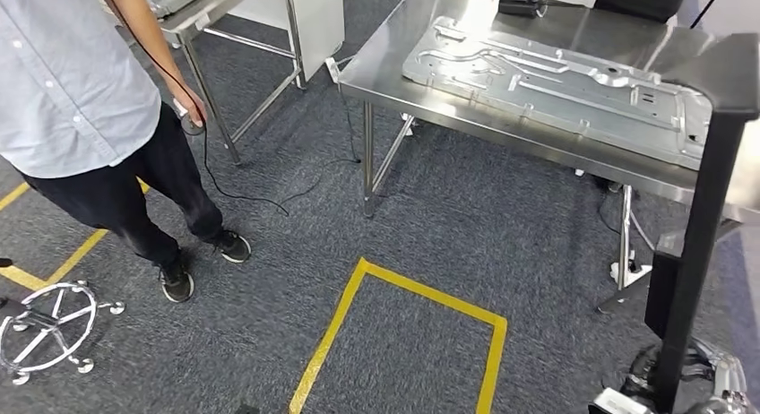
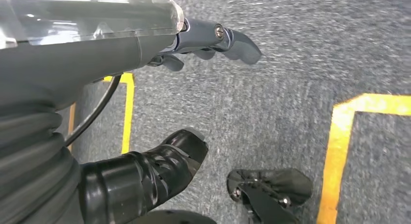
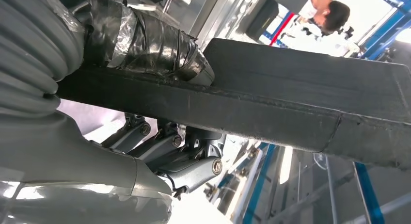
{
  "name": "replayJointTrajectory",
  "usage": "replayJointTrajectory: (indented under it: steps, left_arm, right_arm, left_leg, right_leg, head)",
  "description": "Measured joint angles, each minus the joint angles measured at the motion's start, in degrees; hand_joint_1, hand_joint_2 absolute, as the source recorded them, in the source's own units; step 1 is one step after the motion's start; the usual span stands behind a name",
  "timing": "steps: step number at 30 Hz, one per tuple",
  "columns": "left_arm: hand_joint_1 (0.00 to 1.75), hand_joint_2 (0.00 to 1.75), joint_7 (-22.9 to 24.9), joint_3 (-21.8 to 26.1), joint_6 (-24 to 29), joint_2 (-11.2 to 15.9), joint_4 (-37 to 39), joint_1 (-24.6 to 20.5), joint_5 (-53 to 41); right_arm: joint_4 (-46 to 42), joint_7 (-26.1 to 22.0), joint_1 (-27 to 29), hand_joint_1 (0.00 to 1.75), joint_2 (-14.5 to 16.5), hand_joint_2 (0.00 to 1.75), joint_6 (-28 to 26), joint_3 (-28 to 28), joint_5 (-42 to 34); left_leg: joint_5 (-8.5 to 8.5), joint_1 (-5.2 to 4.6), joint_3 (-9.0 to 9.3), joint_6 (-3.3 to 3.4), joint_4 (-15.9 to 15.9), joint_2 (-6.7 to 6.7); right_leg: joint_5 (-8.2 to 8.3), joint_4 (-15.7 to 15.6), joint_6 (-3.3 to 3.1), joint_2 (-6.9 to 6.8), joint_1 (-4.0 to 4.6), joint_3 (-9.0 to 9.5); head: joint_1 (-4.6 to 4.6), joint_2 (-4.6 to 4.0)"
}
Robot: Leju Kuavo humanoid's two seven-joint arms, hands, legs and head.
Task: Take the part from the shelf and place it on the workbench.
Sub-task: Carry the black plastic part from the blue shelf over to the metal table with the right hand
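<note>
The part is a long black bar with an angled end [image 1: 708,190]; in the head view it rises at the right edge, in front of the steel workbench [image 1: 502,132]. Up close, my right hand [image 3: 179,153] grips this black part [image 3: 291,98], with the tape-wrapped thumb [image 3: 145,40] on one face and the grey fingers curled against the opposite face. My left hand [image 2: 203,40] hangs over the grey carpet with its fingers loosely extended and nothing in it.
A large stamped metal plate [image 1: 556,82] lies on the workbench. A person [image 1: 81,91] stands at the left holding a cabled device beside a second steel table [image 1: 202,15]. A chrome stool base [image 1: 49,324] sits at lower left. Yellow floor tape [image 1: 403,288] marks a square ahead.
</note>
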Motion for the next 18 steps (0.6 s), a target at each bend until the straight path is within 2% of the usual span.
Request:
replayJointTrajectory:
  steps: [1,2,3,4,5,6,7,8,9,10,12,13,15,16,17,18]
  left_arm:
    - [0.0,1.75,0.0,0.0,0.0,0.0,0.0,0.1,0.0]
    - [0.0,1.75,0.0,0.0,0.0,0.0,0.0,0.2,0.0]
    - [0.0,1.75,0.0,0.0,0.0,0.0,0.0,0.3,0.0]
    - [0.0,1.75,-0.1,0.0,0.0,0.0,0.0,0.3,0.0]
    - [0.0,1.75,-0.1,0.0,-0.1,0.0,0.0,0.3,0.0]
    - [0.0,1.75,-0.2,0.0,-0.2,0.0,0.0,0.2,0.0]
    - [0.0,1.75,-0.2,0.0,-0.3,0.0,0.0,0.2,0.0]
    - [0.0,1.75,-0.3,0.0,-0.4,0.0,0.0,0.2,0.0]
    - [0.0,1.75,-0.3,0.0,-0.5,0.0,0.0,0.1,0.0]
    - [0.0,1.75,-0.3,0.0,-0.5,0.0,0.0,0.1,0.0]
    - [0.0,1.75,-0.4,0.0,-0.6,0.0,0.0,0.0,0.0]
    - [0.0,1.75,-0.4,0.0,-0.6,0.0,0.0,-0.1,0.1]
    - [0.0,1.75,-0.7,0.0,-0.6,0.0,0.0,-0.1,0.1]
    - [0.0,1.75,-0.8,0.0,-0.6,0.1,0.0,-0.1,0.1]
    - [0.0,1.75,-0.9,0.0,-0.6,0.1,0.0,0.0,0.2]
    - [0.0,1.75,-0.9,0.0,-0.6,0.1,0.0,0.1,0.2]
  right_arm:
    - [0.0,0.0,-0.1,1.75,0.0,1.75,0.0,0.0,0.0]
    - [0.1,0.0,-0.1,1.75,0.0,1.75,0.0,0.0,0.0]
    - [0.1,0.0,0.0,1.75,0.0,1.75,0.0,0.0,0.0]
    - [0.2,0.0,0.0,1.75,0.0,1.75,0.0,0.0,0.0]
    - [0.2,0.0,0.1,1.75,0.0,1.75,0.0,0.0,0.0]
    - [0.2,0.0,0.1,1.75,0.0,1.75,0.0,0.0,0.0]
    - [0.2,0.0,0.1,1.75,0.0,1.75,0.0,0.0,0.0]
    - [0.3,0.0,0.0,1.75,0.0,1.75,0.0,0.0,0.0]
    - [0.3,0.0,0.0,1.75,0.0,1.75,0.0,0.0,0.0]
    - [0.3,0.0,0.0,1.75,0.0,1.75,0.0,0.0,0.0]
    - [0.3,0.0,0.1,1.75,0.0,1.75,0.0,0.0,0.0]
    - [0.3,-0.1,0.2,1.75,0.0,1.75,0.0,0.0,0.0]
    - [0.3,-0.1,0.1,1.75,0.0,1.75,0.0,0.0,0.0]
    - [0.3,-0.1,0.1,1.75,0.0,1.75,0.0,0.0,0.0]
    - [0.3,-0.1,0.1,1.75,0.1,1.75,0.0,0.0,0.1]
    - [0.3,-0.1,0.1,1.75,0.1,1.75,0.0,0.1,0.1]
  left_leg:
    - [-0.02,-0.03,-0.01,0.17,-0.1,0.71]
    - [-0.08,-0.06,-0.04,0.26,0.0,1.54]
    - [-0.15,-0.08,-0.04,0.29,0.0,2.34]
    - [-0.24,-0.09,0.01,0.26,0.0,3.11]
    - [-0.35,-0.08,0.13,0.15,0.0,3.82]
    - [-0.51,-0.08,0.32,-0.01,0.0,4.45]
    - [-0.71,-0.16,0.55,-0.25,0.1,5.04]
    - [-0.94,-0.27,0.78,-0.54,0.1,5.55]
    - [-1.12,-0.39,0.96,-0.84,0.1,6.01]
    - [-1.23,-0.5,1.13,-1.17,0.1,6.46]
    - [-1.45,-0.49,1.49,-1.81,-0.1,7.21]
    - [-1.89,-0.4,1.53,-2.15,0.2,6.65]
    - [-4.42,-0.2,0.05,-2.59,3.9,3.92]
    - [-6.32,-0.16,-1.61,-2.69,7.6,2.41]
    - [-8.03,-0.15,-3.55,-2.74,11.5,1.59]
    - [-8.95,-0.15,-5.2,-2.78,14.7,1.24]
  right_leg:
    - [-1.86,3.6,0.21,-1.38,0.05,-1.77]
    - [-3.47,7.4,0.41,-2.03,-0.03,-3.65]
    - [-4.22,10.0,0.57,-2.33,-0.13,-4.94]
    - [-3.87,10.7,0.67,-2.54,-0.24,-5.23]
    - [-2.47,9.0,0.7,-2.86,-0.33,-4.29]
    - [-0.43,5.2,0.64,-3.56,-0.39,-2.24]
    - [1.17,0.9,0.46,-4.84,-0.27,0.07]
    - [2.32,-2.6,0.17,-5.86,-0.07,1.93]
    - [2.79,-4.7,-0.14,-6.56,0.17,3.01]
    - [2.69,-5.4,-0.44,-6.7,0.43,3.25]
    - [2.91,-5.6,-1.09,-5.35,0.4,3.18]
    - [3.06,-5.8,-1.43,-4.73,0.25,3.27]
    - [3.4,-6.3,-2.12,-3.64,-0.11,3.47]
    - [3.44,-6.3,-2.33,-3.09,-0.05,3.43]
    - [3.45,-6.3,-2.5,-2.44,0.01,3.37]
    - [3.44,-6.2,-2.57,-1.67,0.07,3.35]
  head:
    - [0.09,0.0]
    - [0.09,0.0]
    - [0.09,0.0]
    - [0.09,0.0]
    - [0.09,0.0]
    - [0.09,0.0]
    - [0.09,0.0]
    - [0.08,0.0]
    - [0.06,0.0]
    - [0.05,0.0]
    - [0.02,0.0]
    - [0.02,0.0]
    - [-0.07,0.0]
    - [-0.11,0.0]
    - [-0.15,0.0]
    - [-0.16,0.0]
